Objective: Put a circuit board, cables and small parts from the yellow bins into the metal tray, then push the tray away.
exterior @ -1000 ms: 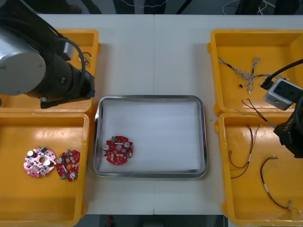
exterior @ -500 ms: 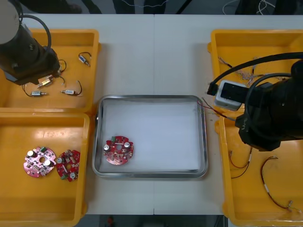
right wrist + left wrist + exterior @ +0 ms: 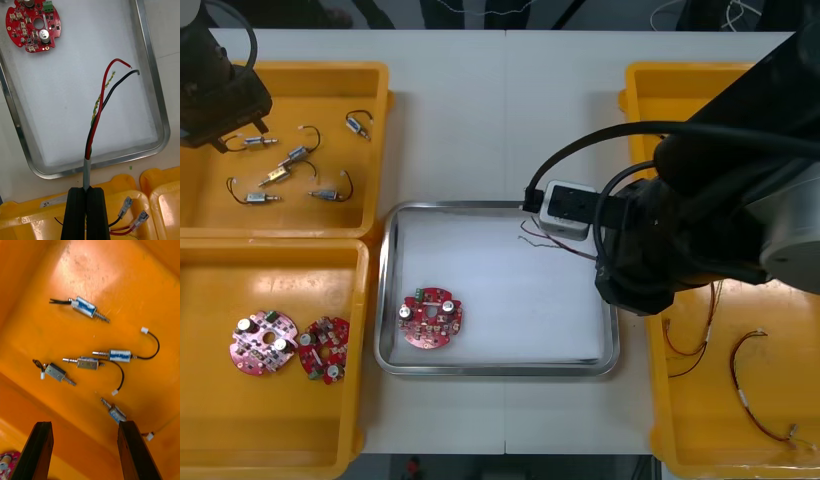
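The metal tray (image 3: pixel 498 207), white inside, lies mid-table with one round red circuit board (image 3: pixel 430 318) in its near left corner. My right gripper (image 3: pixel 87 195) is shut on a red and yellow cable (image 3: pixel 100 107) that also has a black strand. It hangs above the tray's right rim (image 3: pixel 152 75), and the loose wire ends (image 3: pixel 552 243) reach in over the white floor. The board (image 3: pixel 33 24) lies well to the left of the wire tips. My left gripper (image 3: pixel 85 425) stands open above several small metal parts (image 3: pixel 112 354) in the far left bin (image 3: pixel 370 120), touching none.
The near left bin (image 3: pixel 280 430) holds two more circuit boards (image 3: pixel 258 345). The near right bin (image 3: pixel 700 440) holds red and black cables (image 3: pixel 755 385). My right arm (image 3: pixel 710 220) covers most of the far right bin. An orange bin edge (image 3: pixel 123 187) sits beside my right fingers.
My right arm swung left from the right bins to the tray's right side, carrying the cable. My left arm drew back to the far left, uncovering the small metal parts.
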`<control>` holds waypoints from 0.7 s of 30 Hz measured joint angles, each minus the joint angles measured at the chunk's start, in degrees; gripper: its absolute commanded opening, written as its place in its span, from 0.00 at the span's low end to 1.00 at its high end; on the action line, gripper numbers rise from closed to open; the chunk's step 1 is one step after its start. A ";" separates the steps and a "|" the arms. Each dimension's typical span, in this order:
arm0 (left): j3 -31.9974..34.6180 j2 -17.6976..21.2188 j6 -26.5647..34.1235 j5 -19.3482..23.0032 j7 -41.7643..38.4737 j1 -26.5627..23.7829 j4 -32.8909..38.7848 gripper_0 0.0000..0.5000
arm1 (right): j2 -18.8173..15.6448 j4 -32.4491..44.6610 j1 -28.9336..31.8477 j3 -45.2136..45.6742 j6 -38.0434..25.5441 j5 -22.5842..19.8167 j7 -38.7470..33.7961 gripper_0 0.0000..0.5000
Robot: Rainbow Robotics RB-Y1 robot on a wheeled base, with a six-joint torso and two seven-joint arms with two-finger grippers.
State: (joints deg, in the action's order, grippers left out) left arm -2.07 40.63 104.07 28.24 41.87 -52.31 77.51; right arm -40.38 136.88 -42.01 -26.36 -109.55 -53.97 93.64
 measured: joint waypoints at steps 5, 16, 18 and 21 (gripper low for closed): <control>0.61 0.00 -6.43 -0.66 0.00 -2.38 -7.75 1.00 | 0.96 -1.35 -0.06 -7.40 3.48 7.05 0.03 0.00; 1.92 0.00 -23.57 -1.98 0.00 -5.72 -24.89 1.00 | 4.15 -8.23 -0.13 -18.04 10.67 16.27 5.68 0.00; 1.91 0.00 -26.65 -1.98 0.00 -6.26 -27.47 1.00 | 4.42 -9.57 -0.13 -19.28 11.66 17.02 8.32 0.00; 1.76 -0.04 -30.72 -1.98 0.00 -6.77 -30.59 1.00 | 4.51 -11.80 -0.13 -21.19 13.66 17.19 9.15 0.00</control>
State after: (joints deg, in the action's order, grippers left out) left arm -0.32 40.59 73.35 26.26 41.87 -59.08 46.93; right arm -35.87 125.08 -42.15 -47.55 -95.89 -36.78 102.79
